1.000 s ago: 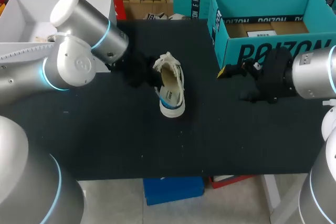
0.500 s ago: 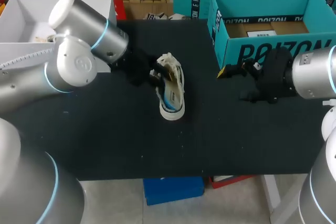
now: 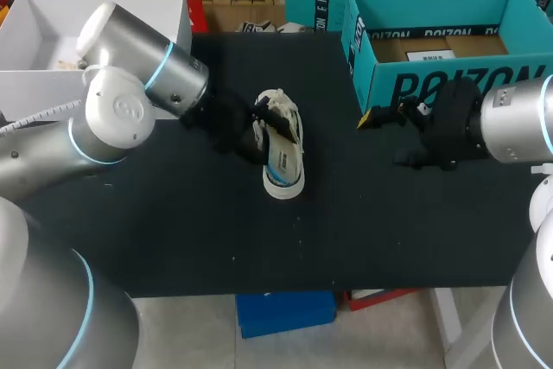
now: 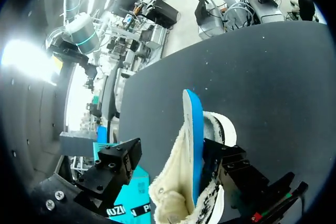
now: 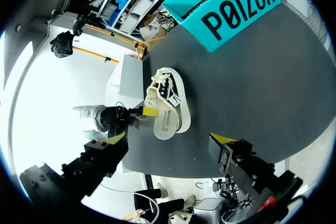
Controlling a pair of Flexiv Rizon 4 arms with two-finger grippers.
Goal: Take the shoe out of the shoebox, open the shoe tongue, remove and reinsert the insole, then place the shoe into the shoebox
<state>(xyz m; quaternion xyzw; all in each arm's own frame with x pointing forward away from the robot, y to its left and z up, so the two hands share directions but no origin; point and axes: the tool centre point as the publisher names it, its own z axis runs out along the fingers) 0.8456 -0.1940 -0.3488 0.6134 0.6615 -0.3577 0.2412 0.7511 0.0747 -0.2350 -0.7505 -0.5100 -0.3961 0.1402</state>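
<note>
The white sneaker (image 3: 282, 151) with a blue strip and white laces lies on the black table, left of the teal shoebox (image 3: 441, 84). My left gripper (image 3: 257, 127) is at the shoe's laced opening. In the left wrist view the shoe (image 4: 181, 182) sits between its spread fingers (image 4: 113, 166): one finger stands clear of it and the other is against it, so it is open. My right gripper (image 3: 389, 136) hovers open and empty in front of the shoebox. In the right wrist view the shoe (image 5: 168, 103) lies ahead of my right gripper (image 5: 169, 139), and the shoebox (image 5: 236, 9) is beyond it.
A white open box (image 3: 34, 32) stands at the table's back left, behind my left arm. The bare black tabletop (image 3: 346, 231) spreads in front of the shoe and between both arms. The shoebox holds only brown card at its bottom.
My left gripper has gone from shut to open at the shoe's opening. The shoe has shifted slightly.
</note>
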